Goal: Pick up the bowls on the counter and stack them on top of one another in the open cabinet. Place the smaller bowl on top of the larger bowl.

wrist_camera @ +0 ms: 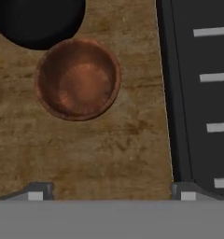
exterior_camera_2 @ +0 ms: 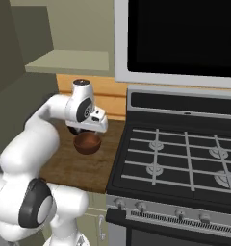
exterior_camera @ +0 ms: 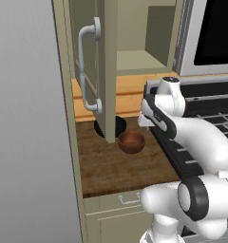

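With its end effector (wrist_camera: pixel 111 189) spread wide and empty above the counter (wrist_camera: pixel 109 149), the arm should centre over the nearer reddish-brown bowl (wrist_camera: pixel 78 78), beside the black bowl (wrist_camera: pixel 37 21), before descending.

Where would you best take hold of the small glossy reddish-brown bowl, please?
Probably by the rim of the small glossy reddish-brown bowl, from above: it sits upright and open on the wooden counter. Favour the edge away from the wide black bowl, which crowds it.
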